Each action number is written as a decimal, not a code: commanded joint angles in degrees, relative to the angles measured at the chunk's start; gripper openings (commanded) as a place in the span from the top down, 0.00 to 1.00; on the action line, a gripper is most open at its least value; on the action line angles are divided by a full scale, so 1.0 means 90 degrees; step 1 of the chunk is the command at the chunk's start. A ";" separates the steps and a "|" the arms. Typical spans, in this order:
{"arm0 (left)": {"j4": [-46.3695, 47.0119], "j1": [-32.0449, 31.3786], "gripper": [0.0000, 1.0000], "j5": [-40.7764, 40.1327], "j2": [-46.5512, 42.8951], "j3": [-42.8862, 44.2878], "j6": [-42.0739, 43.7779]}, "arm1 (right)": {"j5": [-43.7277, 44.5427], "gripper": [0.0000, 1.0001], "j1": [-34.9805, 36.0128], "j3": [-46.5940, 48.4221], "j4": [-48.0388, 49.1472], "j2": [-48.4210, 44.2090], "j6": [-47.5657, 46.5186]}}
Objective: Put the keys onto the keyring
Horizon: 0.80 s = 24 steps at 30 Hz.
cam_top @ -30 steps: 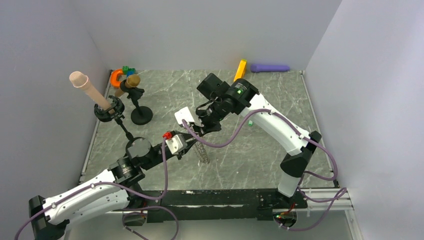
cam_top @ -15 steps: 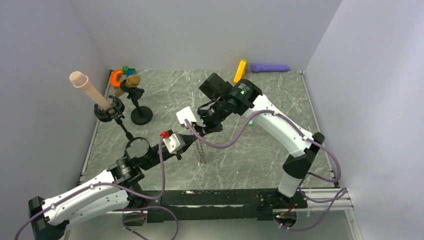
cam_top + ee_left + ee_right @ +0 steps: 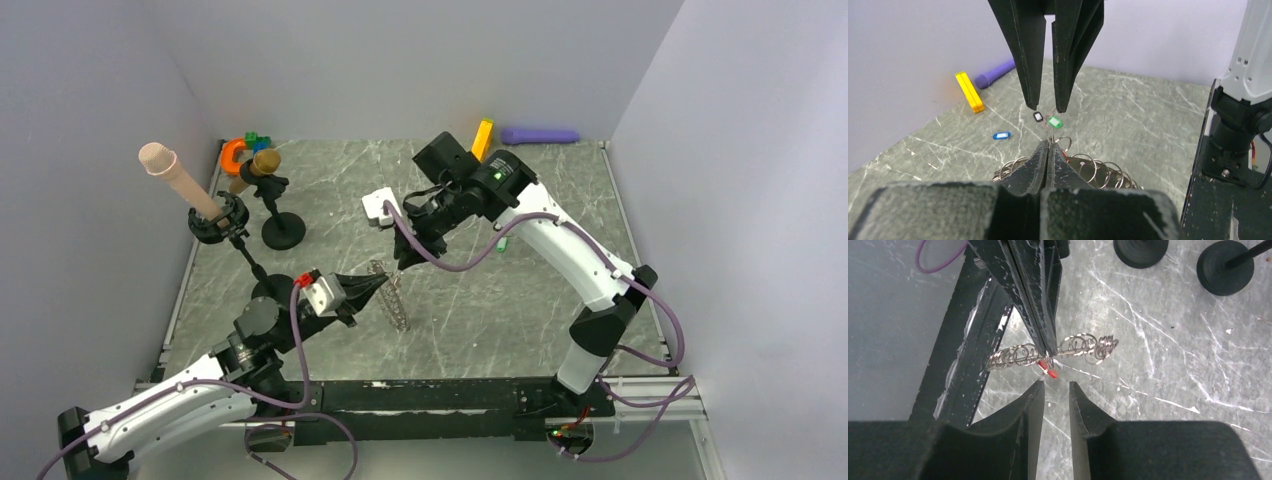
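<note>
The keyring [image 3: 397,305] [image 3: 1093,167] [image 3: 1013,356], a floppy loop of silver links, hangs above the table. My left gripper [image 3: 385,284] [image 3: 1049,142] is shut on its upper edge. The red key [image 3: 1049,371] dangles at the chain right under the left fingertips [image 3: 1047,342]. My right gripper [image 3: 401,262] [image 3: 1056,385] stands open just beside the red key with nothing between its fingers [image 3: 1030,75]. On the table beyond lie the black key [image 3: 1038,116], the green key [image 3: 1054,121] [image 3: 500,245] and the blue key [image 3: 1002,135].
Two stands with round black bases [image 3: 283,232] [image 3: 1225,260] rise at the left, one bearing a peach cylinder [image 3: 175,175]. A yellow block [image 3: 482,138] [image 3: 969,91] and a purple cylinder [image 3: 540,135] lie by the back wall. Small coloured toys [image 3: 240,150] sit in the back left corner.
My right gripper has opened and drawn back a little from the chain. The left gripper closed on the keyring and pulled it slightly towards the near left.
</note>
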 commanded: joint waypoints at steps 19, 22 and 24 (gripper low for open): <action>0.3157 0.0000 1.00 -0.0758 -0.0528 -0.0967 -0.0775 | -0.1671 0.73 -0.0311 0.0199 0.0063 -0.0109 -0.0240; 0.3504 0.0000 1.00 -0.0825 -0.0426 -0.1053 -0.0843 | -0.1498 0.70 -0.0264 0.0165 0.0276 -0.0081 0.0033; 0.3740 0.0000 1.00 -0.0848 -0.0359 -0.1082 -0.0879 | -0.1327 0.68 -0.0265 0.0160 0.0497 -0.0050 0.0212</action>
